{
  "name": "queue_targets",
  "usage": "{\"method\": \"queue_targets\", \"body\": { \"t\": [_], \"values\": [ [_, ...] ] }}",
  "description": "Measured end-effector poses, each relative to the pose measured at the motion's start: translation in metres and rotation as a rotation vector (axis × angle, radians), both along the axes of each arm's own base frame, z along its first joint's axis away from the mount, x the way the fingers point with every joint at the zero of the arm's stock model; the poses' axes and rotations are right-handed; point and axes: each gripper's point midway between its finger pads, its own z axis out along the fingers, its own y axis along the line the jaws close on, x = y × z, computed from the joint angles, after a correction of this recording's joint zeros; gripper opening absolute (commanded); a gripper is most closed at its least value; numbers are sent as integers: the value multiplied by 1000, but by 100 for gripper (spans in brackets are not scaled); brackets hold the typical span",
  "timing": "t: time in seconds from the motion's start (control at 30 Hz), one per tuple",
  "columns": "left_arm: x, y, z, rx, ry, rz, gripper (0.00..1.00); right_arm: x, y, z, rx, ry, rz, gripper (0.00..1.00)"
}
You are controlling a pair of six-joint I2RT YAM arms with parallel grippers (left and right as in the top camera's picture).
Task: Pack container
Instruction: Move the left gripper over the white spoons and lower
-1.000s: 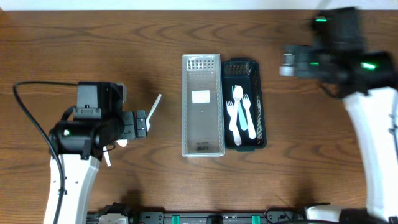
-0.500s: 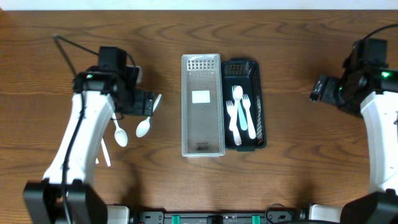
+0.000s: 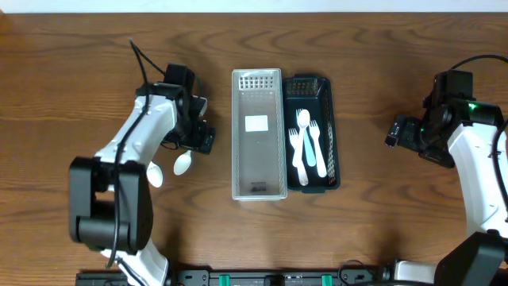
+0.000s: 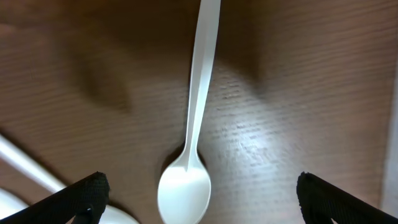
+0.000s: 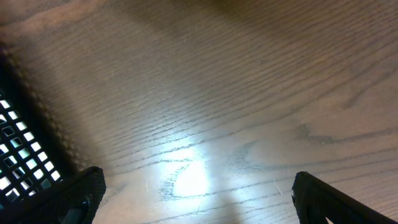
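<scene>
A dark green basket [image 3: 331, 127] holds a white spoon and two forks [image 3: 307, 147]; a clear empty bin [image 3: 258, 135] stands against its left side. A white plastic spoon [image 3: 183, 163] lies on the table left of the bin, bowl toward me; in the left wrist view it [image 4: 189, 162] lies between my open fingertips [image 4: 93, 193]. My left gripper [image 3: 200, 137] is open, low over its handle. A second spoon [image 3: 154, 174] lies further left. My right gripper [image 3: 394, 131] is open and empty over bare wood right of the basket, whose corner [image 5: 15, 155] shows.
Another white utensil [image 4: 25, 165] lies at the lower left of the left wrist view. The wooden table [image 3: 381, 222] stretches wide around both containers. A black cable [image 3: 147, 63] loops above the left arm.
My left arm has come down and right, from the table's left toward the bin, and now hovers over the spoon. My right arm came down from the far corner and settled right of the basket.
</scene>
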Motion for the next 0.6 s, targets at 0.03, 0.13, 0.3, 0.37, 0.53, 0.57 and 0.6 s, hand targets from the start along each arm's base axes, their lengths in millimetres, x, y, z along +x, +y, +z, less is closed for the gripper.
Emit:
{"method": "queue_targets", "body": {
  "t": [0.03,0.13,0.3,0.37,0.53,0.57,0.6],
  "values": [
    [0,0,-6,3,13,-1,98,0,0,0,0,0,0,99],
    [-3,1,-19,9,51,-3,98,0,0,0,2,0,0,99],
    [-7,1,-35,15,93,-3,98,0,0,0,2,-1,0,99],
    [-8,3,-39,26,105,-3,98,0,0,0,2,-1,0,99],
    [-8,3,-39,28,106,-4,88,1,0,0,2,-3,0,99],
    [-8,3,-39,28,107,-3,82,1,0,0,2,-3,1,99],
    [-8,3,-39,28,108,0,75,1,0,0,2,-3,1,99]
  ]
}}
